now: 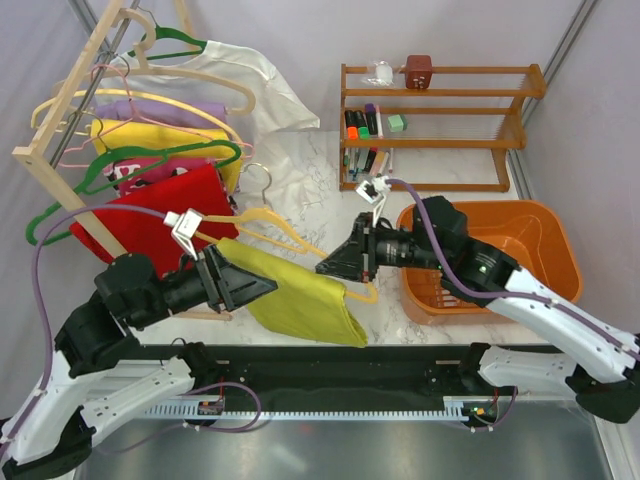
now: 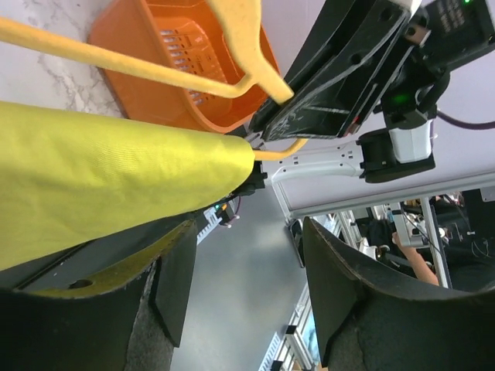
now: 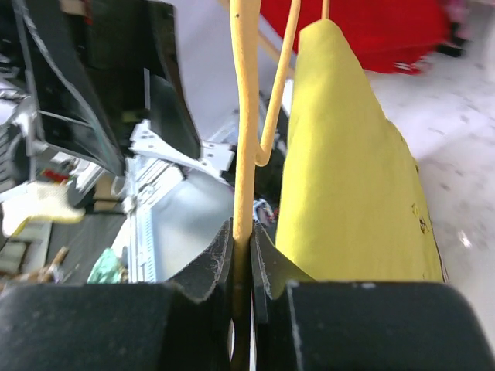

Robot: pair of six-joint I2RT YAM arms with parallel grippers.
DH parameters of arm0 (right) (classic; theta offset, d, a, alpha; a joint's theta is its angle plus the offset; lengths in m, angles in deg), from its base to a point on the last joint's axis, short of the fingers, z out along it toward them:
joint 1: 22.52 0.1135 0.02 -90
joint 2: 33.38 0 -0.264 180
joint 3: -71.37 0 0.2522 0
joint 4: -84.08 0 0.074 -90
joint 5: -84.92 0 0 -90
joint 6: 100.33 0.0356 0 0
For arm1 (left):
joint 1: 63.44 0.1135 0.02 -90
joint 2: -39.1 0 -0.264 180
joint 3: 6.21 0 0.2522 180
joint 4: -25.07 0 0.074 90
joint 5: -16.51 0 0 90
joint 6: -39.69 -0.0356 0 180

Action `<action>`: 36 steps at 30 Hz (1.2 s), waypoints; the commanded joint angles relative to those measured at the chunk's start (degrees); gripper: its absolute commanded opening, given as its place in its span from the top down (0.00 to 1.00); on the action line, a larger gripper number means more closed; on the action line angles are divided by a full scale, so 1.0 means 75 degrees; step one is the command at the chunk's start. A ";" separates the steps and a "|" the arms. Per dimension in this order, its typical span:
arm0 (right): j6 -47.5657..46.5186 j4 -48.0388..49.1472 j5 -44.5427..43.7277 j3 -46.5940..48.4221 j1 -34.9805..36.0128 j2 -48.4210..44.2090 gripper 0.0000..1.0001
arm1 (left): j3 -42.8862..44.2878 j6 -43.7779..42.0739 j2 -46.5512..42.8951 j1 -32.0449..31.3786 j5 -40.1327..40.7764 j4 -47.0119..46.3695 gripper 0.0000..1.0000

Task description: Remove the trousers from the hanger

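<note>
**Supervisor:** Status, nearest first.

**Inspector:** Left gripper [image 1: 265, 288] released, jaws partly open. The trousers [image 1: 300, 295] brush one finger [image 2: 174, 255] but are not pinched. They hang folded over the lower bar of the hanger [image 1: 262, 218], held in the air above the table [image 1: 300, 165] between the two arms. Right gripper [image 3: 241, 232] is clenched on the hanger's sloping shoulder, just beside the cloth's edge.

**Supervisor:** Hazards?

**Inspector:** Three, in my judgement. The left jaws could close on bar and cloth together, so the pull drags the hanger along. The hanger's shoulder could twist in the right grip under a sideways tug. Freed cloth could slide off the near table edge.

**Supervisor:** Further back?

**Inspector:** Orange basket [image 1: 545, 225] sits behind the right arm. The hanger's hook lies near the red garment [image 1: 160, 225] and could snag it.
</note>
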 commanded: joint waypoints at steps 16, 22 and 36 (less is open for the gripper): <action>-0.0081 -0.0410 -0.2295 -0.0870 -0.0063 -0.2272 1.00 | 0.1506 0.0561 0.3007 -0.0617 0.0860 -0.2378 0.34; -0.0034 -0.0211 -0.2260 -0.0858 -0.0063 -0.2202 1.00 | 0.1495 0.0714 0.2985 -0.1028 0.2453 -0.2238 0.33; -0.0034 -0.0012 -0.2153 -0.0717 -0.0051 -0.2049 1.00 | 0.2256 0.0397 0.4028 -0.1122 0.3006 -0.2062 0.30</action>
